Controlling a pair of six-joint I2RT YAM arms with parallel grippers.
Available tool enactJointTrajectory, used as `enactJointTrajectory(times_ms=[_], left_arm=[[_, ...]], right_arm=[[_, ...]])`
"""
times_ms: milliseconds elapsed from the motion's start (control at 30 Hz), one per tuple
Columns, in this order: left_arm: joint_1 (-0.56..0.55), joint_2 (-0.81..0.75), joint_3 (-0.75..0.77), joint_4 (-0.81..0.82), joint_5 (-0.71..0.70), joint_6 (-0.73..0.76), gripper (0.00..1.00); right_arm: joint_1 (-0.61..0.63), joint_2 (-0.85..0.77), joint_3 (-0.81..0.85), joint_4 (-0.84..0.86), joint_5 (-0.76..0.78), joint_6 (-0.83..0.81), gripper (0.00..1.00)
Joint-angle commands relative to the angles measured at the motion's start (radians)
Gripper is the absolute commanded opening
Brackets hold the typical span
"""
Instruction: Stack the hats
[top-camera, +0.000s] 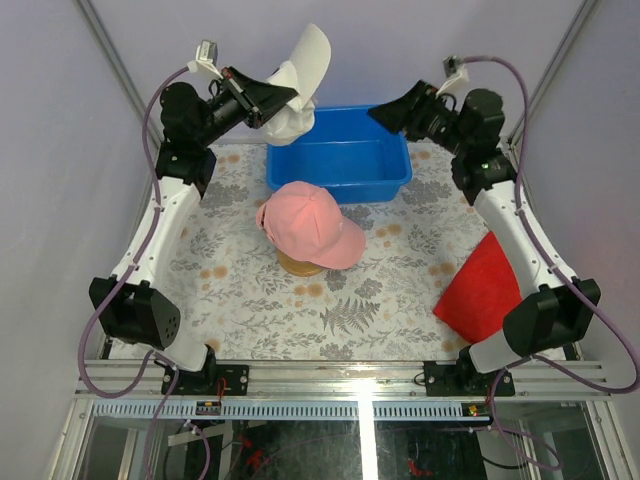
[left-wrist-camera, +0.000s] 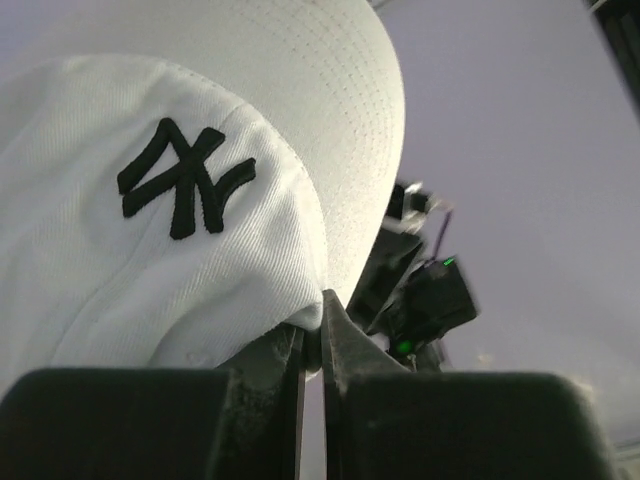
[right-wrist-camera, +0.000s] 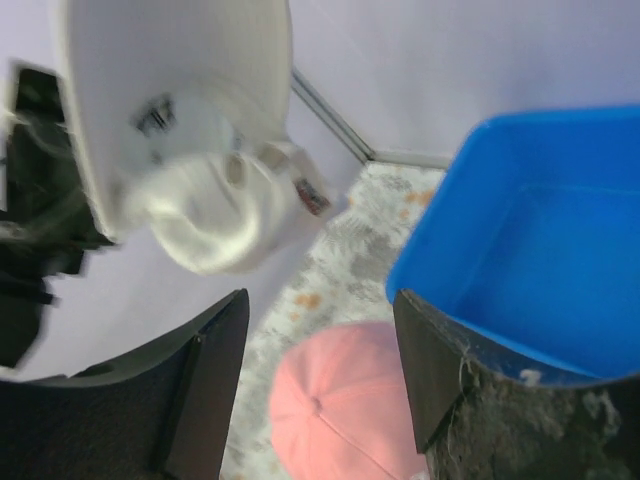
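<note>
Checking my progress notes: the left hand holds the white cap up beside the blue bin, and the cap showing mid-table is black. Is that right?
Not quite: the mid-table cap is pink, not black, as the top external view shows. The left hand does hold the white cap up beside the blue bin.

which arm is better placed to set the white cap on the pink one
Left. Its gripper is shut on the white cap, held in the air by the blue bin, and the pink cap sits just in front of that bin. The right gripper is open and empty.
</note>
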Motion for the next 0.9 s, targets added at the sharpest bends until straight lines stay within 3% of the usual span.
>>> enactJointTrajectory(times_ms=[0, 167, 333, 500, 633, 867], left_arm=[[-0.006, 0.056, 0.140, -0.161, 0.123, 0.253, 0.00], [-0.008, 0.082, 0.225, -0.439, 0.139, 0.469, 0.00], [-0.027, 0.086, 0.242, -0.568, 0.168, 0.564, 0.00], [-0.093, 0.113, 0.350, -0.753, 0.151, 0.748, 0.00], [-0.135, 0.105, 0.382, -0.820, 0.101, 0.836, 0.00], [-0.169, 0.088, 0.412, -0.885, 0.048, 0.917, 0.00]], right_arm=[[-0.080, 0.052, 0.196, -0.020, -0.236, 0.282, 0.65], [-0.095, 0.121, 0.390, -0.116, -0.369, 0.295, 0.66], [-0.096, 0.232, 0.612, -0.345, -0.432, 0.168, 0.68], [-0.097, 0.325, 0.681, -0.375, -0.499, 0.247, 0.67], [-0.095, 0.412, 0.828, -0.576, -0.496, 0.219, 0.67], [-0.096, 0.423, 0.810, -0.590, -0.493, 0.229, 0.65]])
